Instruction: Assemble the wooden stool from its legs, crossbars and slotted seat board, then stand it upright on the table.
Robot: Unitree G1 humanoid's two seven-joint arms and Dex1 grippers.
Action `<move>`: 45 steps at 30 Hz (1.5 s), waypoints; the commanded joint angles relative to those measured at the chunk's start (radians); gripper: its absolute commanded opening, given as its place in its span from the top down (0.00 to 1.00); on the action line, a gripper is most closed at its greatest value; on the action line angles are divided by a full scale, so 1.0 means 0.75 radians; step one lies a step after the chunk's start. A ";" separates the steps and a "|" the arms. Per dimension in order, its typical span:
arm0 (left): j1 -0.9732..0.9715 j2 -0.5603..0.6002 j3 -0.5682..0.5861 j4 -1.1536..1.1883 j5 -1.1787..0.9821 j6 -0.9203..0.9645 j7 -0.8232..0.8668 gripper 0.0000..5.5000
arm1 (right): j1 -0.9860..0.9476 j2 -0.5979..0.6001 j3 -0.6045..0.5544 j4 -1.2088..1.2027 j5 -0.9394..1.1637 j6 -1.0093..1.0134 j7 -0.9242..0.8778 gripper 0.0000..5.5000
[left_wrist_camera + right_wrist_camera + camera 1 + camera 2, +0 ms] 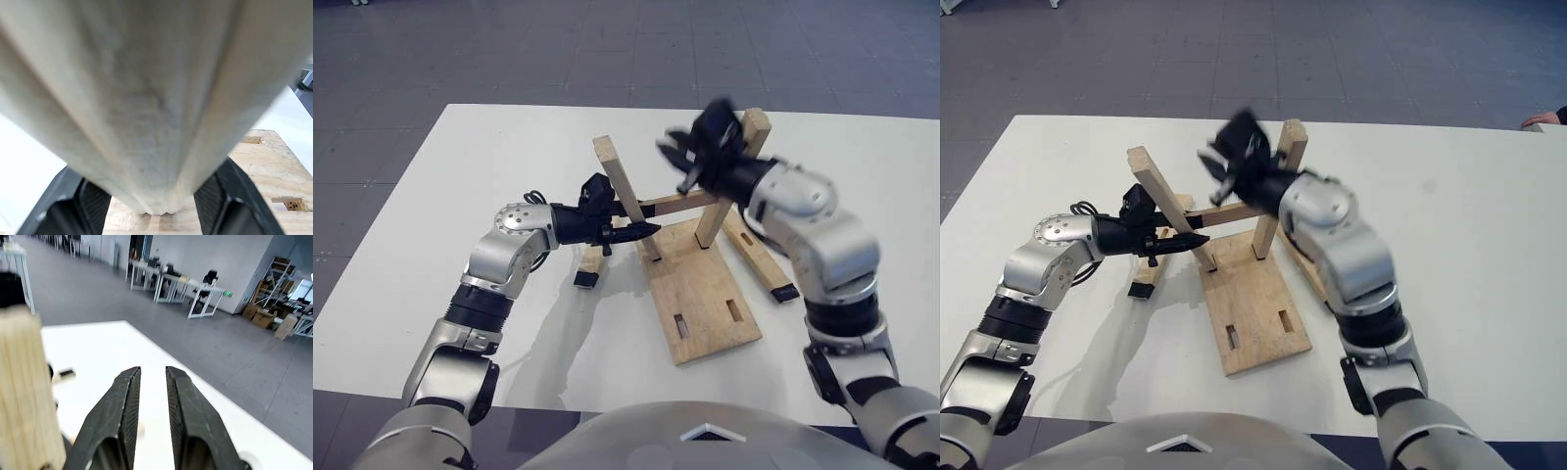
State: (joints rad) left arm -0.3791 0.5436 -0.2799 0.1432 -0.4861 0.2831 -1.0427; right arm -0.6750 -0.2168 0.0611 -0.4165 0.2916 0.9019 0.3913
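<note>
The slotted seat board [705, 299] lies flat on the white table. Two wooden legs stand tilted on it, the left leg [614, 176] and the right leg [751, 132], joined by a crossbar [675, 204]. My left gripper [644, 231] is shut on the left leg [146, 98] low down, near the board; its pads [93, 205] press both sides. My right gripper [680, 162] hovers above the crossbar between the two leg tops. Its fingers [122, 401] stand a narrow gap apart with nothing between them, beside the right leg [24, 382].
More stool parts lie on the table: a leg with a black foot [762, 259] right of the board and another [590, 269] left of it. The table's front edge [607, 401] runs close to the board. Grey floor lies beyond the far edge.
</note>
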 commanded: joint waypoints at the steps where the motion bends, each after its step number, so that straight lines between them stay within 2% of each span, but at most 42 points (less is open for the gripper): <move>1: 0.119 0.040 -0.204 0.155 0.342 0.003 0.088 0.63 | -0.419 0.042 -0.569 0.041 0.354 0.221 -0.166 0.83; 3: 0.121 0.057 -0.227 0.175 0.364 -0.026 0.082 0.63 | -0.484 -0.041 -0.661 0.056 0.351 0.228 -0.238 0.83; 5: 0.130 0.071 -0.234 0.180 0.359 -0.036 0.074 0.63 | -0.434 -0.192 -0.619 0.075 0.205 0.164 -0.274 0.83; 8: 0.134 0.082 -0.234 0.181 0.345 -0.037 0.070 0.63 | -0.162 -0.358 -0.501 0.166 -0.004 0.043 -0.270 0.83; 11: 0.135 0.084 -0.232 0.177 0.333 -0.035 0.070 0.63 | 0.148 -0.427 -0.433 0.402 -0.149 -0.113 -0.251 0.83; 14: 0.139 0.083 -0.232 0.172 0.327 -0.032 0.071 0.63 | 0.311 -0.467 -0.346 0.641 -0.263 -0.249 -0.245 0.83; 16: 0.141 0.081 -0.231 0.169 0.324 -0.031 0.074 0.63 | 0.353 -0.444 -0.256 0.661 -0.310 -0.266 -0.236 0.83; 20: 0.139 0.081 -0.232 0.162 0.319 -0.024 0.075 0.63 | 0.308 -0.258 0.235 0.011 -0.036 0.073 0.052 0.83; 22: 0.138 0.078 -0.232 0.157 0.313 -0.017 0.079 0.63 | 0.192 -0.108 0.215 -0.280 0.367 0.267 0.168 0.83; 24: 0.138 0.079 -0.235 0.153 0.304 -0.015 0.081 0.63 | 0.119 -0.016 -0.003 -0.315 0.740 0.371 0.215 0.83; 25: 0.138 0.080 -0.237 0.152 0.300 -0.015 0.082 0.63 | 0.119 -0.038 -0.061 -0.288 0.756 0.399 0.235 0.83; 30: 0.153 0.093 -0.243 0.141 0.295 -0.019 0.078 0.63 | 0.213 -0.219 -0.080 -0.129 0.519 0.386 0.194 0.83; 32: 0.153 0.104 -0.248 0.140 0.299 -0.027 0.070 0.63 | 0.241 -0.450 0.044 0.098 0.142 0.162 0.104 0.83; 34: 0.144 0.111 -0.257 0.146 0.300 -0.037 0.059 0.63 | 0.248 -0.560 0.076 0.261 -0.050 0.017 0.047 0.83; 39: 0.043 0.116 -0.268 0.222 0.296 -0.131 -0.038 0.63 | 0.245 -0.503 0.019 0.315 -0.050 -0.036 0.049 0.83; 45: -0.238 0.038 -0.225 0.595 0.278 -0.330 -0.157 0.63 | 0.236 -0.511 0.002 0.347 -0.060 -0.063 0.061 0.83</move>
State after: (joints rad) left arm -0.5219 0.5641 -0.3779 0.3669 -0.5251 0.0973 -1.1446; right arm -0.4564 -0.5977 0.0705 -0.1729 0.2682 0.8705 0.4261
